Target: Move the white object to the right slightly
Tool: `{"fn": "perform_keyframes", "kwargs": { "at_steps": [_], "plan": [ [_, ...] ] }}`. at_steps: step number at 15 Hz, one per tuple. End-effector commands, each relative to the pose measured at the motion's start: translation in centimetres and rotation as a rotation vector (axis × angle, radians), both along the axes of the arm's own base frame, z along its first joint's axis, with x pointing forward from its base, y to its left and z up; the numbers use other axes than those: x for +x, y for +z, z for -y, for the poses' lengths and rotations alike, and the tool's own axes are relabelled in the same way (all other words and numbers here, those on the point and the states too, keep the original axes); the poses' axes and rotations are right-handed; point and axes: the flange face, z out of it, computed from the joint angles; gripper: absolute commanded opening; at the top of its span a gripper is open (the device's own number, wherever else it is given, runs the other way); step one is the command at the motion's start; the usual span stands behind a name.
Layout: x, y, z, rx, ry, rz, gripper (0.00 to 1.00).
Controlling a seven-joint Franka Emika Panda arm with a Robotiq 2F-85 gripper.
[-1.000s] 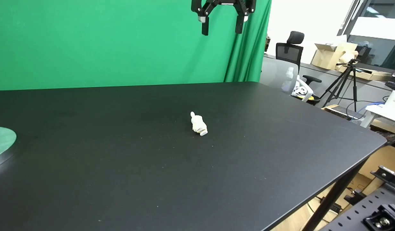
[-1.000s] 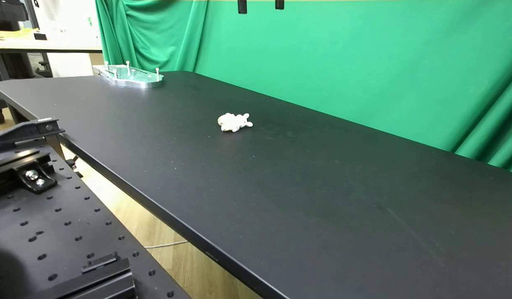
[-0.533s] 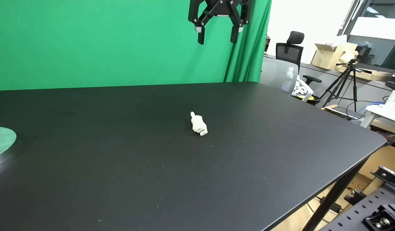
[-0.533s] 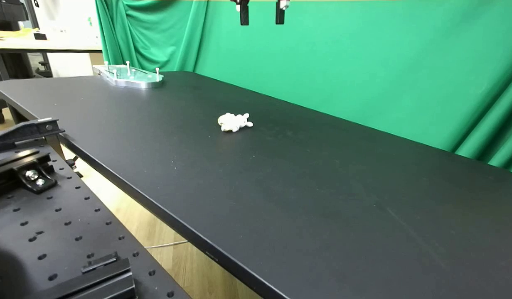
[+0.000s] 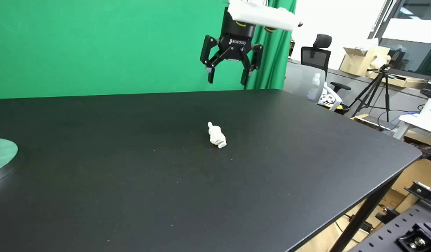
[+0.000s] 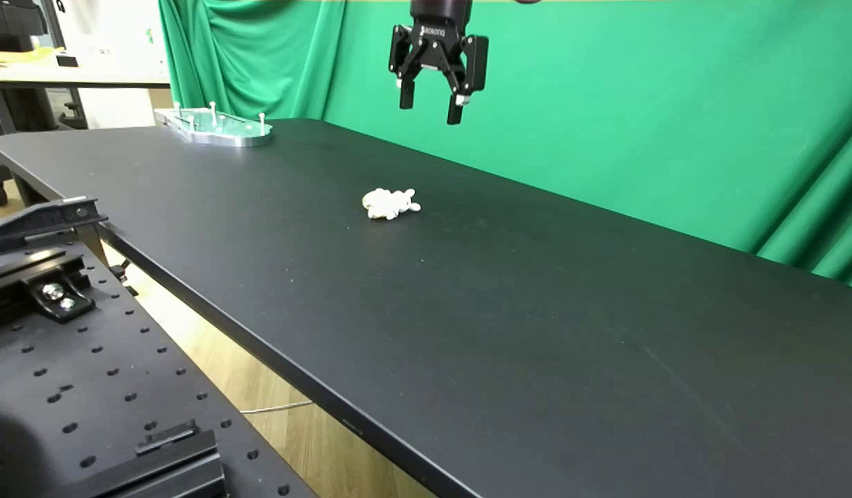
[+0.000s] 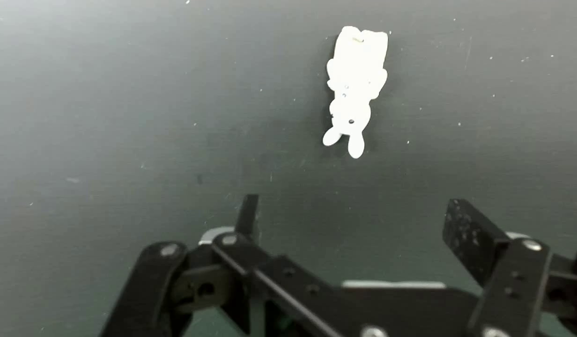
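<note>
Black two-jawed Robotiq gripper (image 5: 227, 82): hung in the air above the matte black tabletop (image 5: 131, 196), its jaws spread wide apart and pointing down.
Small white rabbit-shaped figure (image 7: 356, 75): lay on the tabletop, apart from the gripper; in the wrist view it was beyond the jaws, right of centre, its two ears pointing toward them.
Surface around the figure: ran on from it in every direction; in both exterior views the figure sat well apart from the edges shown, and in an exterior view the longest stretch of tabletop (image 6: 606, 360) reached toward the lower right.
Far edge (image 5: 131, 95): ran straight in front of a bright green cloth curtain (image 5: 107, 49); whether the two touched could not be told.
Slanting end edge (image 5: 341, 117): dropped toward a rounded corner, a black mesh-backed office chair (image 5: 315, 57) standing beyond.
Near edge (image 6: 353, 422): cut diagonally beside a dark perforated metal bench (image 6: 111, 415), pale wooden floor (image 6: 322, 443) showing between them.
Pale green plate (image 6: 225, 140): silvery-rimmed, with upright white pegs (image 6: 213, 114), it stood toward the tabletop's remote end, well apart from the figure.
</note>
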Motion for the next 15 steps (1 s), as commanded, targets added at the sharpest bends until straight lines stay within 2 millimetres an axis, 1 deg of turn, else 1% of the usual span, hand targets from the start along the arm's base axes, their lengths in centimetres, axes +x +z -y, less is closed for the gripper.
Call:
{"fn": "perform_keyframes", "kwargs": {
  "at_steps": [1,4,7,10,15],
  "plan": [
    [0.9,-2.9,-0.8,0.045,-0.005,-0.047,1.00],
    [0.7,-5.6,-1.1,0.074,-0.021,-0.103,1.00],
    [0.6,-7.6,-1.0,0.086,-0.036,-0.140,1.00],
    [0.7,-9.1,-0.8,0.089,-0.049,-0.168,1.00],
    [0.8,-10.9,-0.4,0.098,-0.067,-0.203,1.00]
  ]
}}
